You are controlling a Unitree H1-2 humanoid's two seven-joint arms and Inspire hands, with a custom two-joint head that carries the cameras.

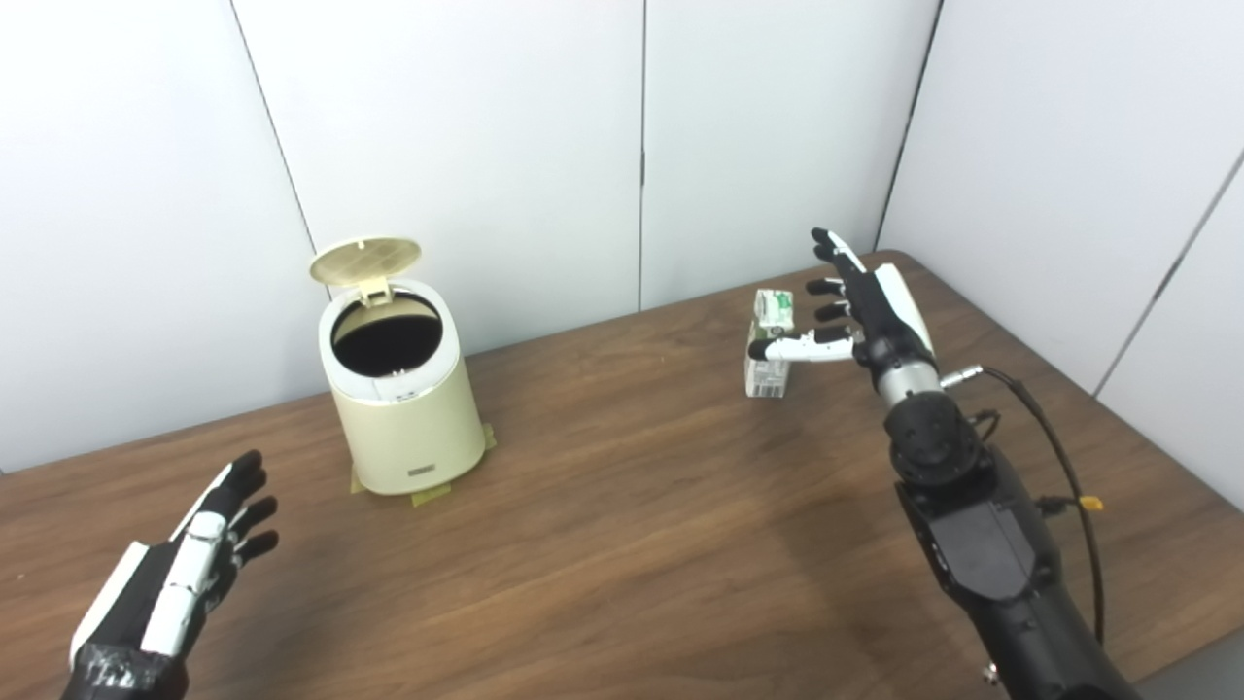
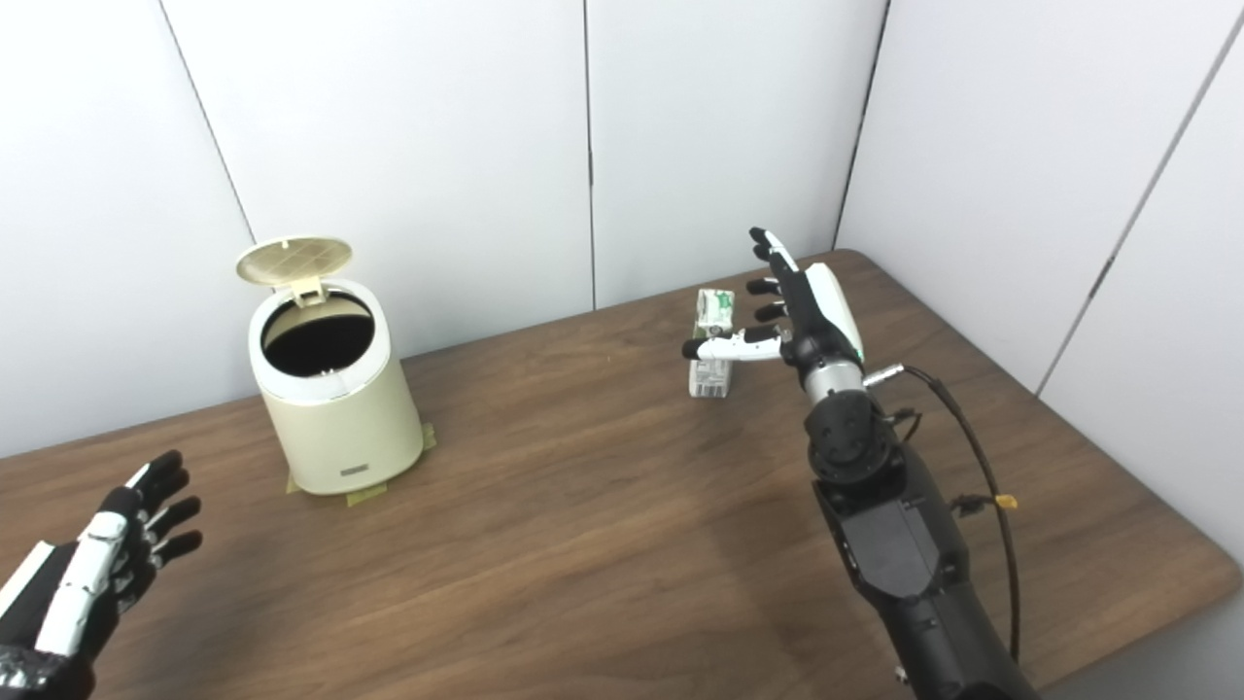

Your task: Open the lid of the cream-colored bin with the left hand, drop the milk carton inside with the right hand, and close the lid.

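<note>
The cream bin stood on the tabletop with its lid already tipped up and back. The milk carton stood upright well to the right of it, long side up and down, its folded top pointing up. The right robot hand was beside the carton with fingers spread, its thumb across the front, not yet clamped. It needed to squeeze the carton's middle gently and lift straight up. The left robot hand waited near the bin, fingers apart, holding nothing.
</note>
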